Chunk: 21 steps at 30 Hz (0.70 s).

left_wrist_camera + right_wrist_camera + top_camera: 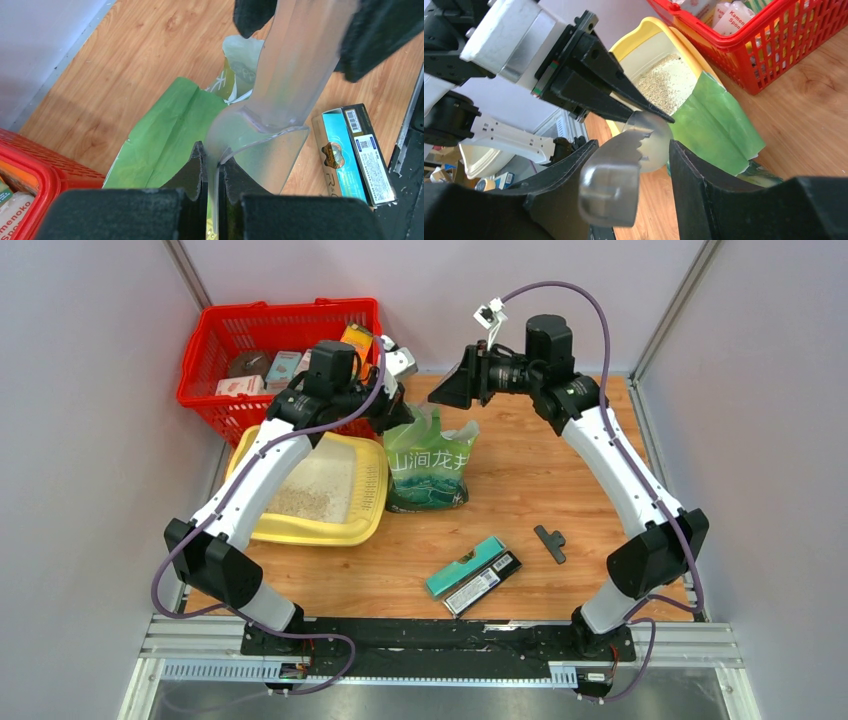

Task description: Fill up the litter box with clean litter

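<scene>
scoop [290,75], frosted translucent plastic, clamped in left jaws; right jaws gape around its rounded handle [609,192].

Green bag [430,472] reads, perhaps, 山涧龙井; a box [744,19] shows "Kamen".

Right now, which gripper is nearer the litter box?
Left. The left gripper hangs by the rim of the litter box; the right gripper is farther right, above the green bag.

On table [560,480]: litter box [310,536] sat left, litter [312,492] in it; basket [212,352] behind it, bag [430,475] just right, 2 cartons [475,573] before bag.
</scene>
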{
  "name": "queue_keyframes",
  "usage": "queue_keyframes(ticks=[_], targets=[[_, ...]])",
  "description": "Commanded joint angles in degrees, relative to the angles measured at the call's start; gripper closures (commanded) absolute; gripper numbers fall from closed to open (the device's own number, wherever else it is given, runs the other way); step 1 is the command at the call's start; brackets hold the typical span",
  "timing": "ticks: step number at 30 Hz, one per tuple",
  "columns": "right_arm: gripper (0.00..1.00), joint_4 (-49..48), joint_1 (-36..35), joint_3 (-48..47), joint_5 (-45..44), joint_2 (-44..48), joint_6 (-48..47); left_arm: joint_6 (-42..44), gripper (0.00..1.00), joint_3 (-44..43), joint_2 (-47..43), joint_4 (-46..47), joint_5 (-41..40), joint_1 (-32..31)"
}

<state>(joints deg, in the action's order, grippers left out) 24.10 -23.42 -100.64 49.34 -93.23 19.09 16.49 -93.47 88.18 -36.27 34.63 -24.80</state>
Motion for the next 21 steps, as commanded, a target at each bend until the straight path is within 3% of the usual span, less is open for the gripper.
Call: queue_keyframes(ticks=[1, 9, 12, 13, 14, 15, 16, 17, 19, 21], targets=[[0.45, -3.88, -0.66, -2.63, -4.16, -1.07, 2.09, -2.07, 1.00, -2.77, -0.47, 0.85, 0.70, -0.34], [0.61, -6.34, -0.84, -1.05, -6.19, -0.55, 2.88, -2.69, 1.00, -2.68, 0.06, 1.56, 0.44, -0.34], [0.80, -6.26, -0.84, -1.40, -5.93, -1.07, 2.62, -2.87, 1.00, -3.12, 0.59, 1.64, 0.35, -0.34], [0.96, -5.91, -0.84, -1.75, -6.27, -1.08, 1.92, -2.96, 1.00, -3.64, 0.67, 1.56, -0.09, -0.34], [1.00, -4.86, -0.66, -2.27, -6.88, -0.99, 1.48, -3.04, 1.00, -3.91, 1.02, 1.64, -0.53, -0.34], [1.00, -4.85, -0.31, -2.54, -7.59, -0.64, 1.21, -2.78, 0.93, -4.87, 0.94, 1.38, -0.79, -0.25], [1.00, -4.59, 0.04, -3.07, -7.59, -0.55, 1.12, -2.08, 0.70, -5.31, 0.94, 1.03, -0.79, -0.25], [1.00, -3.80, 1.26, -3.85, -7.51, -0.46, 1.12, -1.47, 0.60, -5.58, 0.77, 0.59, -0.45, -0.17], [1.00, -3.27, 2.84, -6.23, -7.15, 0.06, 0.86, 2.13, 0.43, -5.84, -0.29, -0.38, 1.47, 0.45], [1.00, -2.39, 5.57, -8.94, -7.77, 0.33, 0.16, 7.21, 0.36, -6.11, -0.99, -2.56, 2.02, 1.32]])
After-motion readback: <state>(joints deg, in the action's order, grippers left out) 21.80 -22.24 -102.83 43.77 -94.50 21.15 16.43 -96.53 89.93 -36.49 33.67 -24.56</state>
